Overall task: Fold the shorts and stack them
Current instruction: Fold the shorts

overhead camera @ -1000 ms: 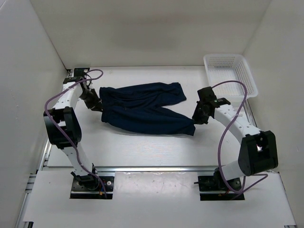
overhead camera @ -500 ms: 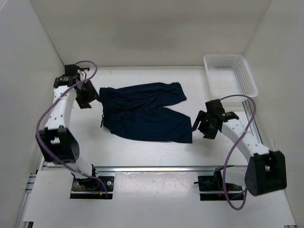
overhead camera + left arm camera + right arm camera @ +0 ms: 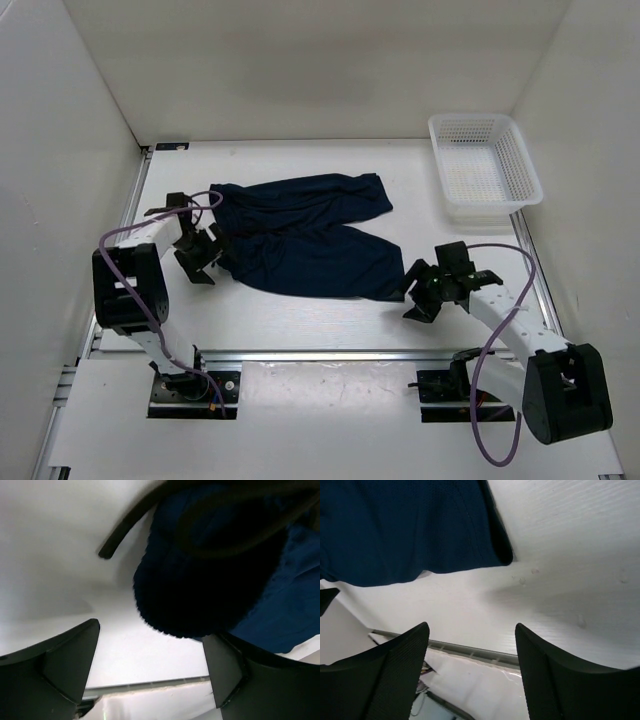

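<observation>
Release just happened on both sides. A second ago each pincer was clamped on one end of the shorts, stretching them flat. Now the left pincer and right pincer both stand open, holding nothing.

Both have swung back toward the near side and sit low. The left one is just beside the waistband's near corner, the right one just beside the near leg's hem. Shorts have stayed roughly where they were laid: mid-bench, waistband left, two legs fanned right.

My read: flattening is done and the fold hasn't started. They look lined up to regrip the near edge and carry it over the far one.

Room:
- Bare bench runs along the whole near side of the shorts.
- The far leg's hem is well apart from the basket in the far right corner.
- Tightest spot is the left arm, near the left wall.
- Right wrist view puts the hem corner dead ahead of the open jaws, lying flat. It's a thin edge, so the pick probably has to come in low.
</observation>
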